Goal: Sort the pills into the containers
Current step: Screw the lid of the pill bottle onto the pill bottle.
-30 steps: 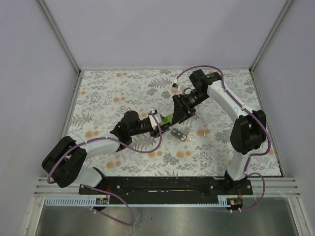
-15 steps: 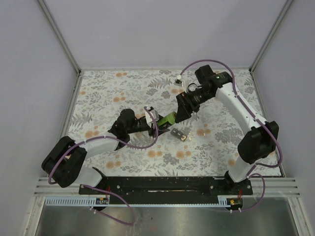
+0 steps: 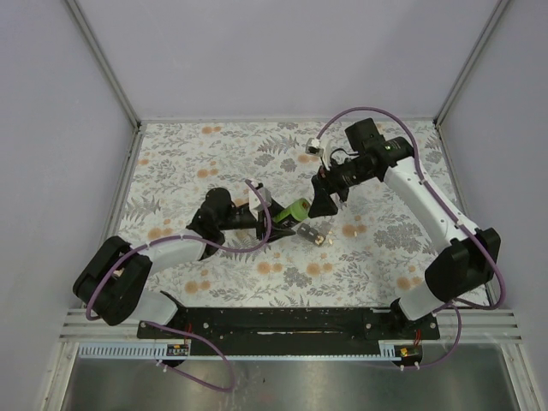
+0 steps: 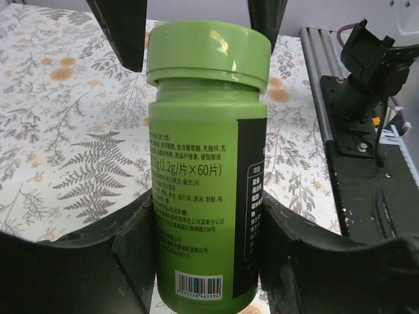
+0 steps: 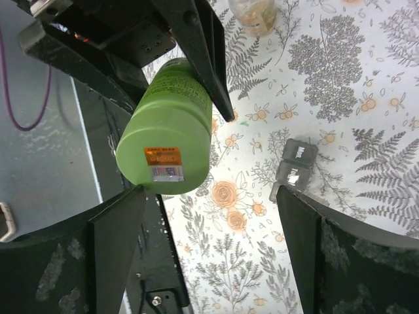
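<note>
Green bottle (image 4: pixel 208 131) w/ "1.2g/片×60片" label + barcode, in left gripper (image 4: pixel 208 235).

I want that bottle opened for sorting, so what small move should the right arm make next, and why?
Probably ease the right fingers forward over the lid and close on it. The left fingers clamp the green bottle by its body, lid toward the right arm, and the right fingers stand open either side of the lid, not touching it.
</note>
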Controlling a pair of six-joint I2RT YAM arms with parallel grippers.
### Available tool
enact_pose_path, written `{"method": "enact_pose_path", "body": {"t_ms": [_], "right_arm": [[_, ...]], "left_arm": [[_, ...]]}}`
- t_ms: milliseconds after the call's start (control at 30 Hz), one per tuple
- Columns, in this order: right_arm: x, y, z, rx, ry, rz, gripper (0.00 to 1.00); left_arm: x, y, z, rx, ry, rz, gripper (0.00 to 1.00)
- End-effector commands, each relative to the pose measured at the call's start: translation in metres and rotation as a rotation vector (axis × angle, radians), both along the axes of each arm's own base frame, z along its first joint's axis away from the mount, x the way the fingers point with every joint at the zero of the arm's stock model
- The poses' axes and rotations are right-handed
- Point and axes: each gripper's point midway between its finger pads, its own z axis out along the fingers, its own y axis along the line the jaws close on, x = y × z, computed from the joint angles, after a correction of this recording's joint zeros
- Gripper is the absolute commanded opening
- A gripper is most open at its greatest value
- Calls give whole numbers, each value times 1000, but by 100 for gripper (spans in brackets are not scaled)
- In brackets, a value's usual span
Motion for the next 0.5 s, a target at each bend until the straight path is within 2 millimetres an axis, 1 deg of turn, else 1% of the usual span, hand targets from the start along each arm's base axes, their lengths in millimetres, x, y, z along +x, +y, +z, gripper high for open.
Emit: {"method": "enact_pose_path", "body": {"t_ms": [0,267,467], "right_arm": [[4,9,20,60,-224,54,91],[-6,18,28,103,-274,72,91],[-12,24,23,105,-266,97,91]], "left_arm": [[-7,-5,31,-77,-39,-85,0],[-8,-6,29,-77,-12,-102,0],[-10,-7,31,-79,-5,-114,0]]}}
